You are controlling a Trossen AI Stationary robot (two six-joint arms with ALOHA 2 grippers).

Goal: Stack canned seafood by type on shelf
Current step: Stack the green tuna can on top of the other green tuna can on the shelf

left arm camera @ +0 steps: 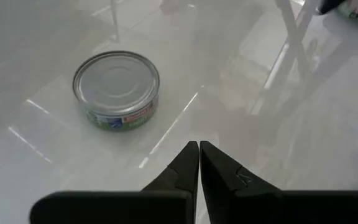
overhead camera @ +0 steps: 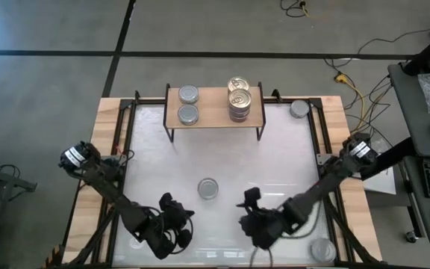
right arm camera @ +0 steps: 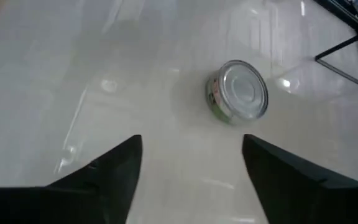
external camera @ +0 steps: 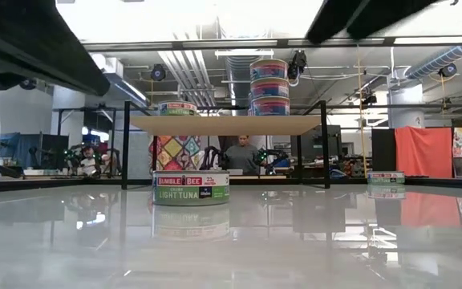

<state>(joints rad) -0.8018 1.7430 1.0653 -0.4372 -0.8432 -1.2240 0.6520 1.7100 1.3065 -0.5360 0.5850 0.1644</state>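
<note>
Silver-lidded can (overhead camera: 208, 188) sits ahead of, apart from, right gripper's (overhead camera: 249, 200) spread jaws.

Both dark arms reach in from the outer table edges toward the near middle, elbows bent, forearms angling inward. The left gripper (overhead camera: 172, 223) hangs low over the near part of the tabletop, its two fingers (left arm camera: 191, 163) pressed flat together with no gap between them, tips pointing forward and down. The right gripper (overhead camera: 251, 202) sits just beside it on the other side, its wrist turned toward the table's middle. Its fingers (right arm camera: 120, 163) stand wide apart with nothing between them. The two grippers are near each other but apart, neither touching anything.
</note>
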